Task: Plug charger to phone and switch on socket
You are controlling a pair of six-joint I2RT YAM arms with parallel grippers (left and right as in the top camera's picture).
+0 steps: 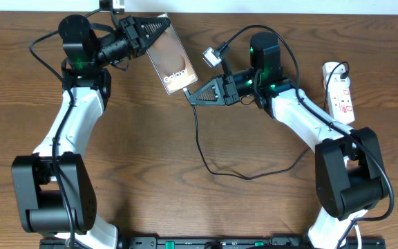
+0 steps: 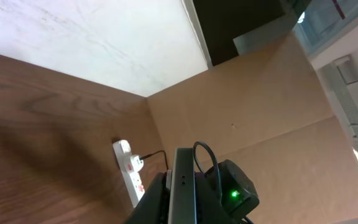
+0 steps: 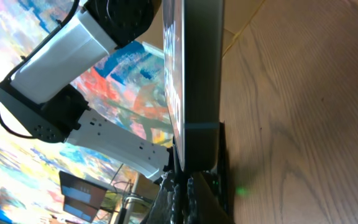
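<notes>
- Brown wooden table [image 1: 157, 152] fills the overhead view; in the left wrist view a white wall and a cardboard panel stand behind it.
- The phone [image 1: 173, 61] is at about 12 o'clock on the table, tilted, with its white lettering facing up. The wrist views both see it edge-on, so it seems lifted from the wood.
- The left gripper [image 1: 159, 29] is clenched on the phone's end towards 11 o'clock.
- The right gripper [image 1: 192, 95] comes in from 3 o'clock. Its fingers are pressed together on the connector end of the charger [image 1: 200, 149], and this tip meets the phone's edge towards 5 o'clock. I cannot tell if the connector is really inside the port.
- From this tip the thin black cable runs towards 6 o'clock, makes a loose loop on the wood, then turns towards 3 o'clock and goes under the right arm.
- The socket [image 1: 342, 93] lies at about 2 o'clock, well apart from the phone. A white plug sits in its 12 o'clock end. The position of its switch is too small to read.
</notes>
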